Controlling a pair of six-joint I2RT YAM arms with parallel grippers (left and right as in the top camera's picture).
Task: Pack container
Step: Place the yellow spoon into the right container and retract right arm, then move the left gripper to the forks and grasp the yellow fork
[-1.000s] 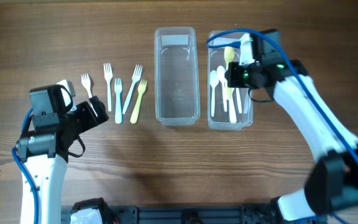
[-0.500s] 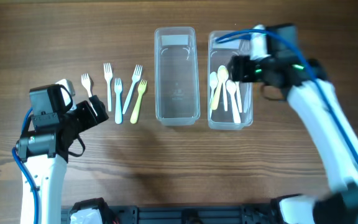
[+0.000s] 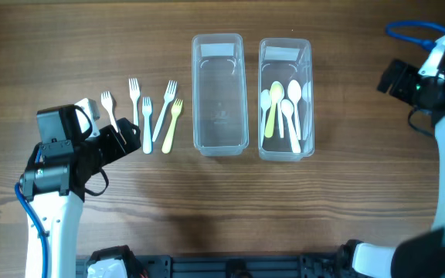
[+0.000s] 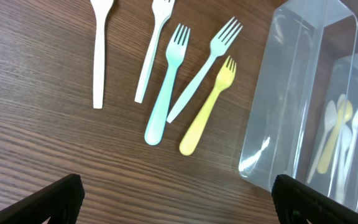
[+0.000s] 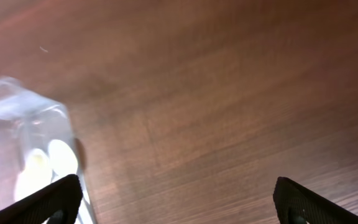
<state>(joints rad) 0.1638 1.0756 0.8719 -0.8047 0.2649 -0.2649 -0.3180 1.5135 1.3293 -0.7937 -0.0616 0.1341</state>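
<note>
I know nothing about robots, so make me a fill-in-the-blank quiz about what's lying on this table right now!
1. The plastic forks on the brown wooden table number ____.
2. The clear plastic box farther from the forks holds only ____.
3. The clear plastic box beside the forks holds ____.
4. The fork nearest that box is coloured ____.
Missing words: five; spoons; nothing; yellow.
</note>
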